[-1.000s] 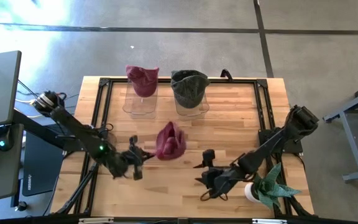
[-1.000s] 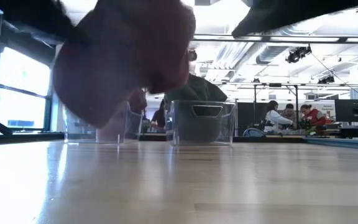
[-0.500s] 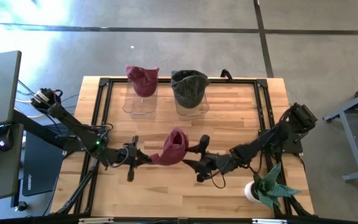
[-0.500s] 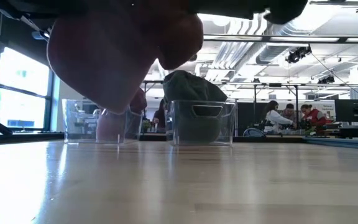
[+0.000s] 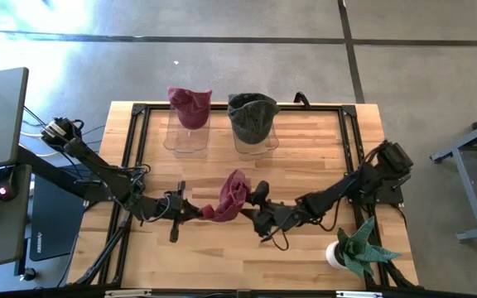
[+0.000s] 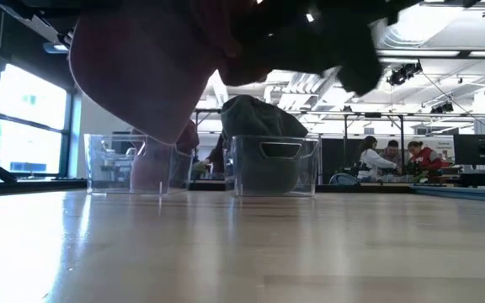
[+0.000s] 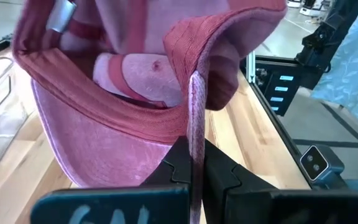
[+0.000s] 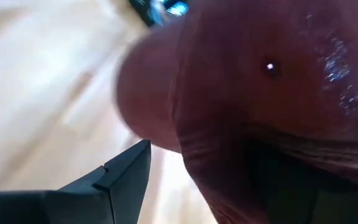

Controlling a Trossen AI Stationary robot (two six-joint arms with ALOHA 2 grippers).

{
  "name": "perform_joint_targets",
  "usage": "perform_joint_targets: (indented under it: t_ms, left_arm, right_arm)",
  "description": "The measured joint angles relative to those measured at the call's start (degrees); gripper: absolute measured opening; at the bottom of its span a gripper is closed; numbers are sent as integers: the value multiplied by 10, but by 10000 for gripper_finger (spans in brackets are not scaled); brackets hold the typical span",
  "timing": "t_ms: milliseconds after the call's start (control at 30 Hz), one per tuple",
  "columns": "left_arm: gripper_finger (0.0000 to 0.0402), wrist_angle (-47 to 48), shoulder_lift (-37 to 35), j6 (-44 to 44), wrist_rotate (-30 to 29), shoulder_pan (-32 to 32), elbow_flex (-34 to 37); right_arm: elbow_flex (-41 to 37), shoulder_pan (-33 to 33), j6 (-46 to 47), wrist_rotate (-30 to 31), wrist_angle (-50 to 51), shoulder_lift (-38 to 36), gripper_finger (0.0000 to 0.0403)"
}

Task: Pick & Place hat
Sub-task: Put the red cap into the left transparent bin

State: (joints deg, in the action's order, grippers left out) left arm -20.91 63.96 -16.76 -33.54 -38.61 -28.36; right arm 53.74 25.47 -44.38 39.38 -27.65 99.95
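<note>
**Maroon cap held off the table, handover pending**

Wooden tabletop [image 5: 305, 165] in an open workshop, people seated at desks far behind in the low view. Landmark: the dark hat's clear bin [image 5: 253, 136] at the table's far edge, with a dark green hat [image 5: 252, 116] stuffed in it. Just beside that bin, on the left arm's side, is a second clear bin [image 5: 186, 136] holding another maroon hat [image 5: 190, 106].

Task item: maroon cap [image 5: 228, 197], off the surface, toward the robot from the dark hat's bin, near mid-table. Left gripper [image 5: 190, 210] is clamped on the cap's edge; the left wrist view shows fabric pinched between its fingers [image 7: 178, 167]. Right gripper [image 5: 253, 207] is on the cap's other side, fingers spread, pressed up close against the crown; right wrist view is filled with maroon cloth [image 8: 272, 87]. Nothing clamped by it yet. Potted plant [image 5: 356, 248] stands at the table's near corner on the right arm's side, well apart from the bin.

Risks, as judgement: thin one-edge pinch, so the cloth may slip if the right gripper pushes. If the right closes on a loose fold only, the cap could drop when the left releases. Both grippers are close together, so finger contact is possible.
</note>
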Motion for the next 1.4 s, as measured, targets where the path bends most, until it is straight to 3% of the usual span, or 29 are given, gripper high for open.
perform_joint_targets:
  t_ms: [233, 433, 567, 667, 767, 900, 967, 1233, 1400]
  left_arm:
    - [0, 0, 0, 0, 4, 0, 0]
    - [0, 21, 0, 0, 32, 0, 0]
    - [0, 68, 0, -5, 56, 0, -1]
    - [0, 126, 0, -7, 57, 0, -1]
    - [0, 175, 0, -2, 51, 0, -1]
    - [0, 205, 3, 42, 43, 0, -1]
    - [0, 198, 14, 82, 45, 0, -3]
    - [0, 223, 103, 170, 57, 0, -32]
    - [2, 287, 175, 195, 46, 0, -89]
  right_arm:
    - [0, -16, -78, 27, -126, 42, 218]
    - [4, -14, -86, 79, -131, 35, 111]
    - [23, 6, -90, 83, -67, 22, 23]
    - [48, 27, -33, 77, 55, 3, 14]
    - [93, 36, 110, -14, 234, -18, 26]
    - [140, 18, 274, -261, 381, -20, 12]
    - [143, 5, 311, -346, 397, -19, 7]
    - [135, -15, 376, -399, 441, -18, 28]
    - [135, -13, 386, -394, 436, -18, 55]
